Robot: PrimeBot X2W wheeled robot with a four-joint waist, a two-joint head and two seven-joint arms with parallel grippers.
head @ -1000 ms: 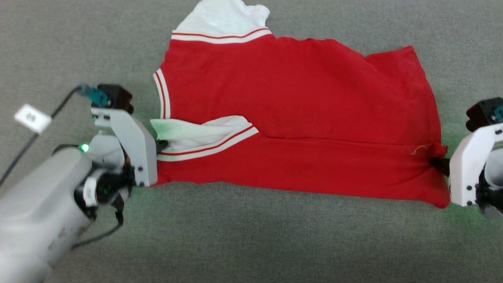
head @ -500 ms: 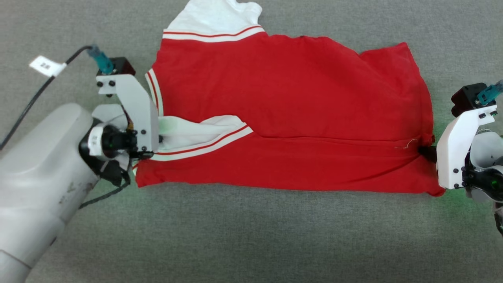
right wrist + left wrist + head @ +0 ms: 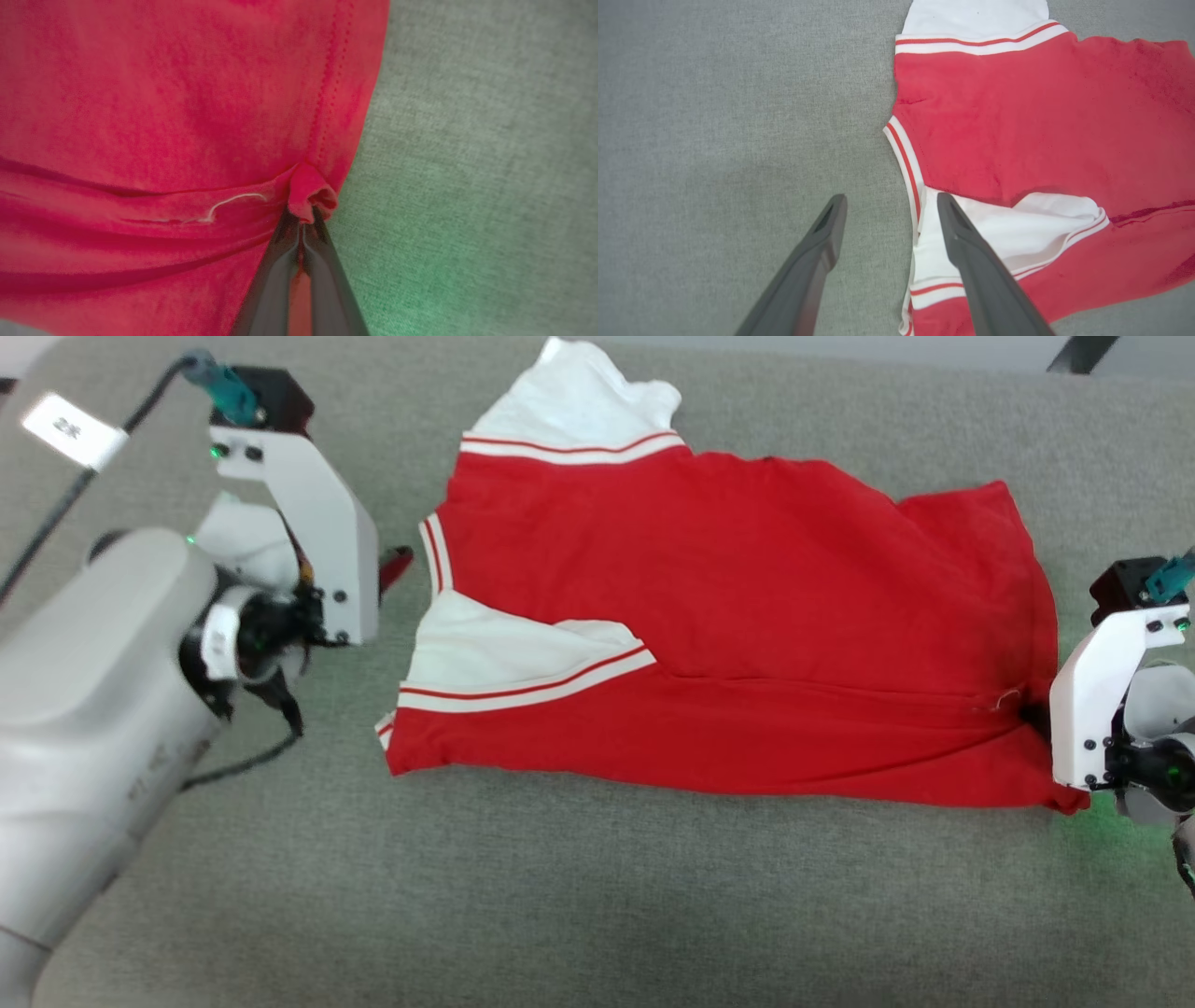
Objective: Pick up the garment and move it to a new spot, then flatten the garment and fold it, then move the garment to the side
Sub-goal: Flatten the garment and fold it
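My left gripper (image 3: 891,198) stands wide open with nothing between its fingers. It hangs over the grey fabric surface (image 3: 597,896), just beside the striped collar trim (image 3: 906,163), and one finger overlaps the white cloth in the left wrist view. My right gripper (image 3: 302,224) is pinched shut on a small bunched nub of the red hem (image 3: 310,191), and a loose white thread (image 3: 233,200) trails from the crease next to it.

The garment (image 3: 728,597) lies lengthwise between the two arms with its plain red side up. The near long edge is turned in toward the middle, and the near sleeve (image 3: 504,653) is laid flat on top of that band.

I judge the pick-up and the move to a new spot done, the flattening mostly done, and the first lengthwise fold laid down. The far sleeve (image 3: 579,401) sticks out past the body, and that edge looks uneven and not yet folded. Left to do, as I read it:

- open the right grip
- fold the far side in
- fold the garment across its length
- carry it to the side
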